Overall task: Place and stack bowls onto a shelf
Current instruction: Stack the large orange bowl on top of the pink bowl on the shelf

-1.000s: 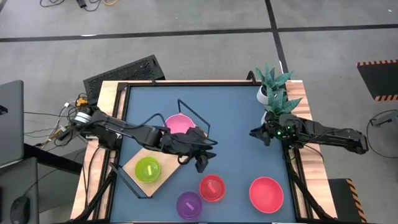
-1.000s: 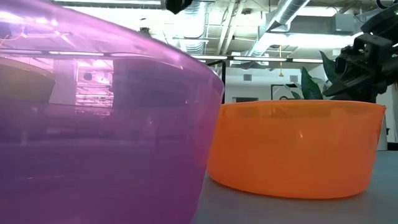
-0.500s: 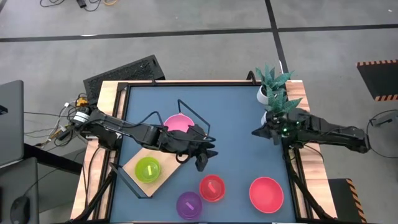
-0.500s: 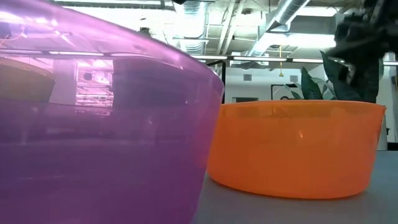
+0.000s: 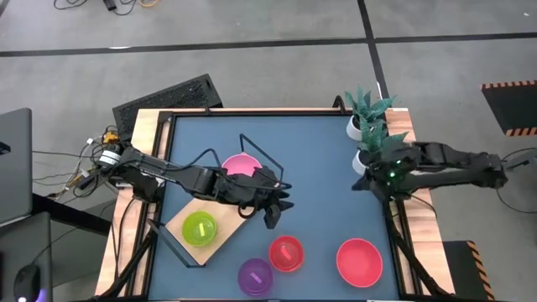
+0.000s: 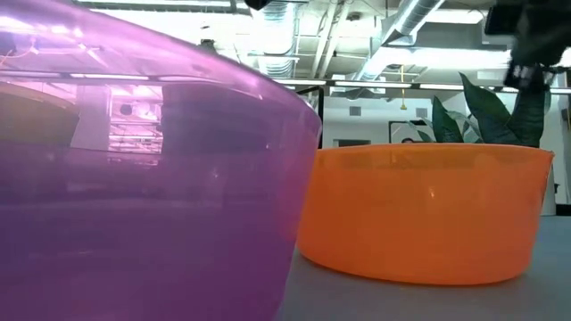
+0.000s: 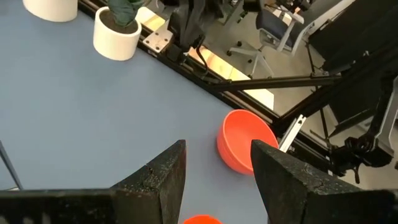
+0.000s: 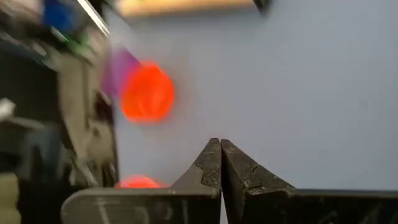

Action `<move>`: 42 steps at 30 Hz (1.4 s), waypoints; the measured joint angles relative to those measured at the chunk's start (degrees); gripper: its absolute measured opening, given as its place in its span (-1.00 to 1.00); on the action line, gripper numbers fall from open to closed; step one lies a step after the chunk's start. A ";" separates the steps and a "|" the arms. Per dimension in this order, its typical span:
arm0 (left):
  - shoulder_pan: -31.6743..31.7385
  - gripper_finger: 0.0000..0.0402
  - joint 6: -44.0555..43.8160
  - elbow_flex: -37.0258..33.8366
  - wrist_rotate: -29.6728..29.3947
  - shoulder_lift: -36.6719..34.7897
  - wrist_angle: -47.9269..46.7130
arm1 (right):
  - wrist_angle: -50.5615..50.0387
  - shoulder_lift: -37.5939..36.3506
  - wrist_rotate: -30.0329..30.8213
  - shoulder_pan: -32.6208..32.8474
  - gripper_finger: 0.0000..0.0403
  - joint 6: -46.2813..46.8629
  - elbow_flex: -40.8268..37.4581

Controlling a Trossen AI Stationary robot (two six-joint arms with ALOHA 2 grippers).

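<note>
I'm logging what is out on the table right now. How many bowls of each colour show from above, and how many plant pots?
Pink bowl: 1, on the shelf
Lime green bowl: 1, on the shelf
Small red bowl: 1
Large red bowl: 1
Purple bowl: 1
White plant pots: 2
Total: 5 bowls and 2 pots, 7 things.

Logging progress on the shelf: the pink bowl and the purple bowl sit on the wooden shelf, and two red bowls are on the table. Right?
Not quite. The high view shows the pink bowl and the lime green bowl on the shelf. The purple bowl sits on the table, beside the two red bowls.
</note>
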 joint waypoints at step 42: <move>5.02 -0.18 1.93 0.04 0.00 0.00 -1.12 | 17.81 35.48 20.90 57.67 -0.89 51.77 0.35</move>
